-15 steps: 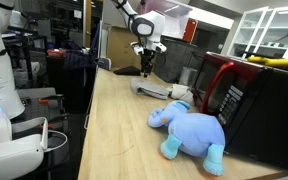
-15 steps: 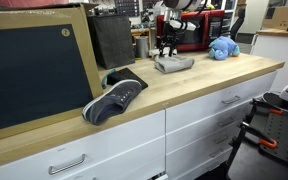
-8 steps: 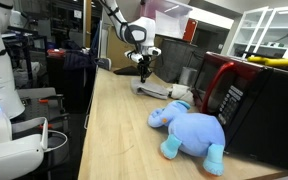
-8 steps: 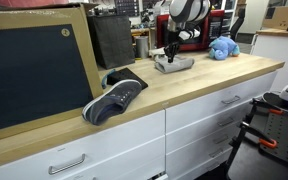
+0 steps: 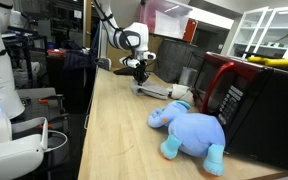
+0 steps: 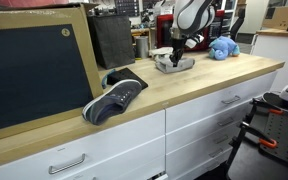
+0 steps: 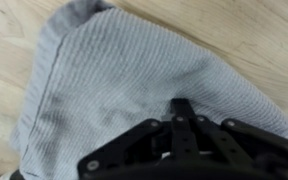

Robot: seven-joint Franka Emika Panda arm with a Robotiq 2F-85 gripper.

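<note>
A grey knitted cloth (image 5: 156, 89) (image 6: 175, 64) lies crumpled on the wooden counter (image 5: 114, 135). It fills most of the wrist view (image 7: 104, 90). My gripper (image 5: 141, 70) (image 6: 173, 56) (image 7: 182, 106) hangs tilted over the cloth's end, its tips at the fabric. The jaws are pressed together, and I see no fold of cloth between them. In the wrist view the fingers hide the fabric right under the tips.
A blue plush elephant (image 5: 192, 130) (image 6: 222, 47) lies beside a red and black microwave (image 5: 234, 95). A dark sneaker (image 6: 116, 97) sits near the counter's front edge, in front of a large cardboard box with a black panel (image 6: 34, 70). Drawers run below the counter.
The jaws have gone from open to shut. The arm has tilted and come down, bringing the gripper from above the cloth to its surface.
</note>
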